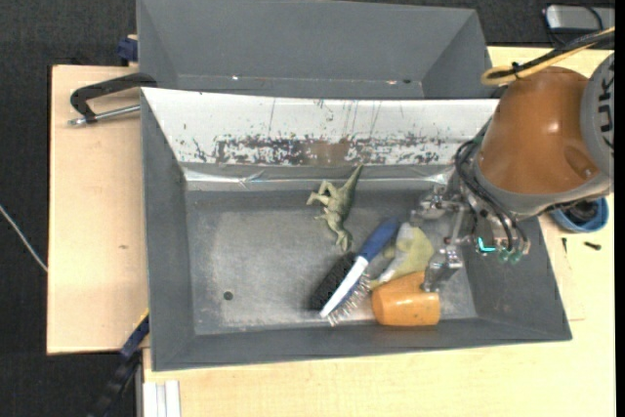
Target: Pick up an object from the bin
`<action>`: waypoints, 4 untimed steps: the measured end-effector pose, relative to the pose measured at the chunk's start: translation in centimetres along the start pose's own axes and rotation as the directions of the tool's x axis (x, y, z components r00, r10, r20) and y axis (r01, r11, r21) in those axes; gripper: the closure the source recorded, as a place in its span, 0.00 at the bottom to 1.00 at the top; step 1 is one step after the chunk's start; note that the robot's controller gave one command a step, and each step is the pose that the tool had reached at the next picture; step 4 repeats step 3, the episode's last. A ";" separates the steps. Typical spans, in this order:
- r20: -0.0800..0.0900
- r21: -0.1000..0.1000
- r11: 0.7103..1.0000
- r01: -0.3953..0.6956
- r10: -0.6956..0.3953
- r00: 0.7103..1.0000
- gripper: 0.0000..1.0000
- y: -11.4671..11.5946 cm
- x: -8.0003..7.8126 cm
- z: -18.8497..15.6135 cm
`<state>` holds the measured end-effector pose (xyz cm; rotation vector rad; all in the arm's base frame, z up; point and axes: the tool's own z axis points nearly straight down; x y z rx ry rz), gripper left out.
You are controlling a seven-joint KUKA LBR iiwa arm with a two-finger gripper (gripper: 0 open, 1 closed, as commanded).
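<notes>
Looking into the grey bin [166, 210] from its left, the first thing I meet is a small green dinosaur [337, 203] near the middle of the floor, close to the back wall. Below it a brush [342, 286] lies slanted, black bristles toward the front, blue handle end up right. Touching it are a pale yellowish lump [414, 249] and, at the front, an orange block [403, 307]. The jaws hang just over the block's right top corner, beside the lump; I cannot tell whether they are spread or pressed together. The orange-covered arm [537, 142] comes in from the right.
</notes>
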<state>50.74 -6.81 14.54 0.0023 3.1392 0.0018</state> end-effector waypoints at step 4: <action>0.011 0.005 0.975 0.223 -0.223 0.975 1.00 0.4 -1.9 -9.7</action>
